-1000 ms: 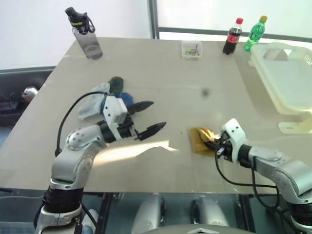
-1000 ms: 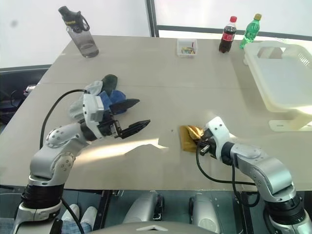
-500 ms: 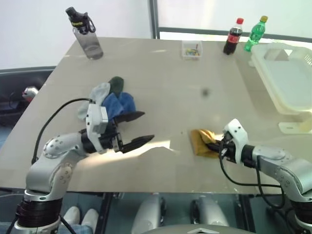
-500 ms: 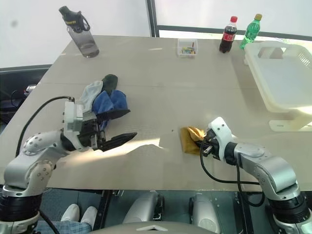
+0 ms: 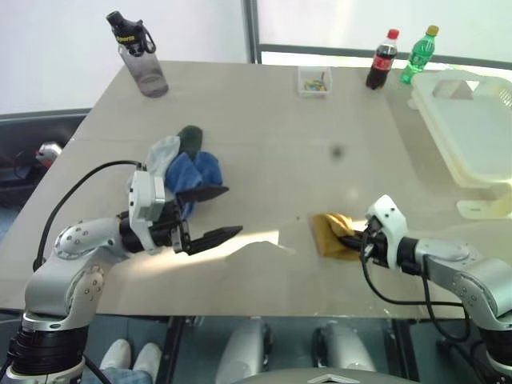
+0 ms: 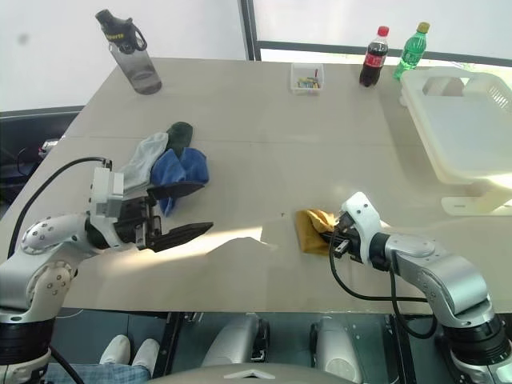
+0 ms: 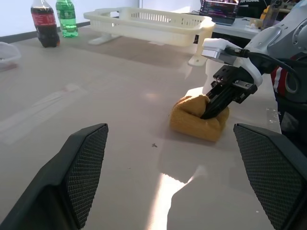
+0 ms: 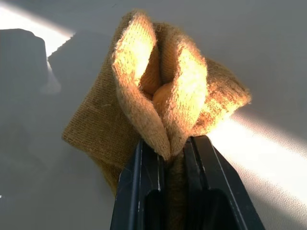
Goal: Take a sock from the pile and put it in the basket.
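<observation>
I have the mustard sock [image 5: 332, 234] pinched in my right claw [image 5: 358, 237], resting on the worktop [image 5: 264, 120] well apart from the pile [image 5: 182, 160]. The basket [image 5: 472, 128] lies beyond the sock and to its right, so the right arm is nearer. My left claw [image 5: 212, 214] hangs wide open beside the pile.

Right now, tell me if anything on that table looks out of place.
One mustard sock lies apart from the pile, bunched up on the table and pinched in the right hand. It is not yet in the basket. Nothing is spilled or damaged.
</observation>
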Action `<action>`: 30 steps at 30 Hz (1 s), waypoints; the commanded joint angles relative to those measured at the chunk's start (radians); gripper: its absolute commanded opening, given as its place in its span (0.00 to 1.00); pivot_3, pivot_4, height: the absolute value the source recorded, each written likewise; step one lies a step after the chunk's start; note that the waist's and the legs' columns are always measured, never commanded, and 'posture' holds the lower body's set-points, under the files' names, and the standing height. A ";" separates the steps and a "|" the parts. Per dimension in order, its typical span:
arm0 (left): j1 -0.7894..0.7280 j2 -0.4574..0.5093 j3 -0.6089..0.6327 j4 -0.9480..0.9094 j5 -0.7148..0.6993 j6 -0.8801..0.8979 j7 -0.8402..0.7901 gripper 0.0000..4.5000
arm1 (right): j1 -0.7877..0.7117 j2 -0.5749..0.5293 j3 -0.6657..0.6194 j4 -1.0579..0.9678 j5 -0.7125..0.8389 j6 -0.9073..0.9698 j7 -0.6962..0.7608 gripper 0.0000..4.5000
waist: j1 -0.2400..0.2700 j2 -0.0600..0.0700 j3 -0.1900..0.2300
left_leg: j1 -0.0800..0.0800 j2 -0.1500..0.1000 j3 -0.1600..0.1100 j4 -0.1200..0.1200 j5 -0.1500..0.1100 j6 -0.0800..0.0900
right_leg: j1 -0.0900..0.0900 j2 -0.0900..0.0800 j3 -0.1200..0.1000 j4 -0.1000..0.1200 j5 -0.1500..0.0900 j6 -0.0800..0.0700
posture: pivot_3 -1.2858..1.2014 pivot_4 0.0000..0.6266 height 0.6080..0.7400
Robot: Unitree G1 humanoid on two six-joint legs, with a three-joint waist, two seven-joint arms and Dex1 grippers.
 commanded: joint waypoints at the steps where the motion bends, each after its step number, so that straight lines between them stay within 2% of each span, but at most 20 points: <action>1: -0.014 0.013 0.045 -0.006 -0.016 -0.016 -0.003 1.00 | 0.005 -0.011 0.008 0.013 -0.005 0.008 0.010 0.01 | 0.000 0.000 0.000 | 0.000 0.000 0.000 0.000 0.000 0.000 | 0.000 0.000 0.000 0.000 0.000 0.000 | 0.52 0.24 1.00; 10: -0.021 0.004 0.063 -0.007 -0.052 -0.008 0.001 1.00 | 0.005 -0.014 -0.011 0.013 0.006 0.003 0.025 0.01 | 0.000 0.000 0.000 | 0.000 0.000 0.000 0.000 0.000 0.000 | 0.000 0.000 0.000 0.000 0.000 0.000 | 0.52 0.24 1.00; 15: -0.021 0.002 0.066 -0.016 -0.073 -0.005 0.002 1.00 | -0.060 0.055 -0.199 0.026 0.171 0.061 0.030 0.01 | -0.001 0.002 0.002 | -0.001 0.000 0.000 0.000 0.000 0.000 | 0.000 -0.001 0.000 0.000 0.000 0.000 | 0.52 0.24 1.00; 19: -0.022 0.001 0.065 -0.018 -0.078 -0.011 0.001 1.00 | -0.129 0.014 -0.371 0.103 0.256 0.083 0.036 0.01 | -0.001 0.005 0.004 | -0.001 0.000 0.000 0.000 0.000 0.000 | -0.001 -0.001 0.000 0.000 0.000 0.000 | 0.52 0.24 1.00; 24: -0.034 -0.010 0.062 -0.017 -0.087 -0.015 0.009 1.00 | -0.244 -0.042 -0.501 0.250 0.272 0.084 -0.008 0.01 | -0.001 0.007 0.005 | -0.001 0.000 0.000 0.000 0.000 -0.001 | 0.000 -0.001 0.000 0.000 0.000 0.000 | 0.52 0.24 1.00; 30: -0.060 -0.026 0.053 -0.005 -0.079 -0.025 0.015 1.00 | -0.428 -0.103 -0.564 0.511 0.167 -0.011 -0.107 0.01 | -0.004 0.007 0.006 | -0.001 0.000 0.001 -0.001 0.000 -0.001 | -0.001 0.000 0.000 0.000 0.000 0.000 | 0.52 0.24 1.00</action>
